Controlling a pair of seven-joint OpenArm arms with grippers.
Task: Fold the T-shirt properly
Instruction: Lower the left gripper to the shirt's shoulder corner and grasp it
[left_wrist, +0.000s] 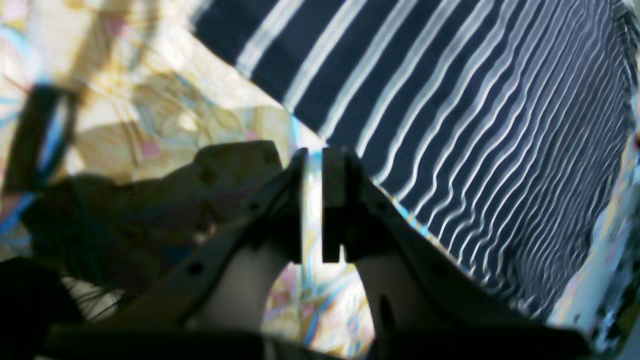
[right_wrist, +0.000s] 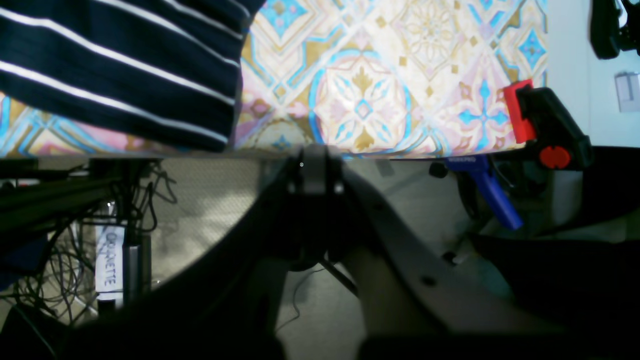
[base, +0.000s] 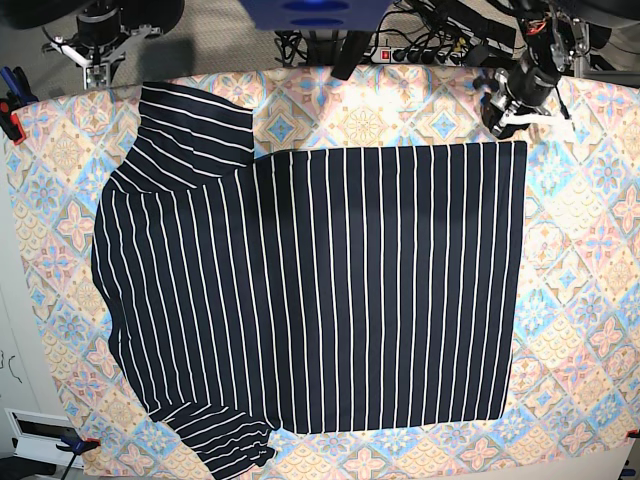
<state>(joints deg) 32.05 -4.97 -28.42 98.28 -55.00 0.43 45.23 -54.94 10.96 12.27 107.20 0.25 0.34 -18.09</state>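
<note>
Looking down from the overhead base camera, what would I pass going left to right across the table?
Red-tipped clamp at the table's left edge → bare patterned tablecloth → striped T-shirt, sleeves at its left end → tablecloth again → left gripper, near the shirt's top right corner.

A floral-tile patterned cloth (base: 585, 280) carries the striped T-shirt (base: 330, 290), spread flat.

T-shirt (base: 330, 290) covers most of the patterned cloth (base: 580, 330), flat, no raised obstacles on it. Bare cloth strip runs down the base view's right side and along the far edge. Clamps (base: 12, 115) sit at the left edge. Left gripper (base: 505, 112) hangs over the shirt's far right corner.
</note>
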